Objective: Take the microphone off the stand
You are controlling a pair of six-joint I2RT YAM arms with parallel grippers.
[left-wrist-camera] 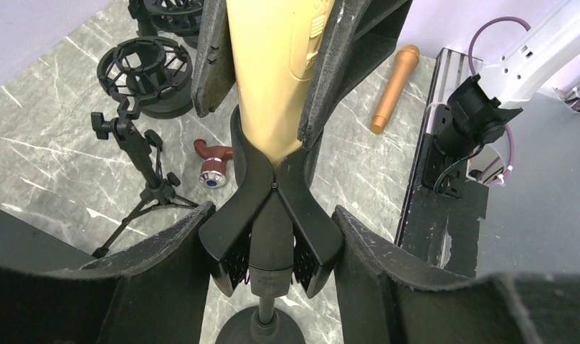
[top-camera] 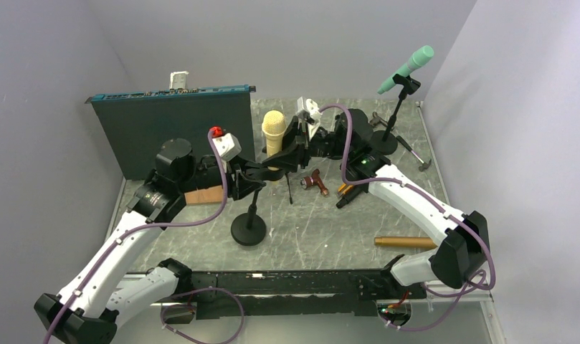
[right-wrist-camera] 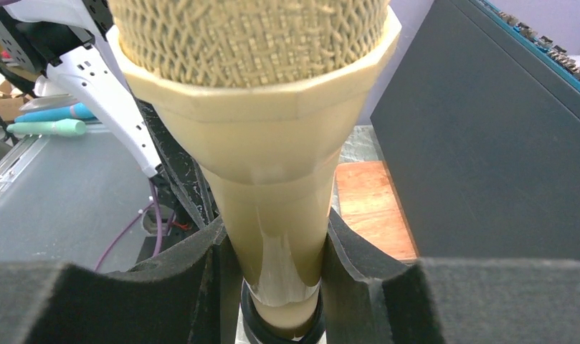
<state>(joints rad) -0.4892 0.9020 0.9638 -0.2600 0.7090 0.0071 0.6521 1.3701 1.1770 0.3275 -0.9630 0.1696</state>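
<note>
Gold microphone: upright near the centre of the top view, its tapered lower end seated in the V of the stand clip. It is not yet out of the stand, whose round base sits lower centre on the marble-patterned table.

Right gripper: closed on the microphone body just above the clip. Foam fingers press both sides of the gold shaft, confirmed in both wrist views.

Left gripper: partly open, one finger on each side of the clip. The inner finger edges meet the clip's outer wings in the left wrist view. Whether they press or only flank it cannot be told.

Clearance:
- Above the microphone head: open.
- Left of the microphone in the top view: the dark rack panel stands on edge, with its right edge just beside the left wrist.
- Upper right: a teal microphone on a second stand, well apart.
- Right of the stand base: a small reddish-brown fitting lies loose on the table.
- Lower right: a brown cylindrical handle lies near the black front rail.
- Walls close the table edges at left and right of frame.
</note>
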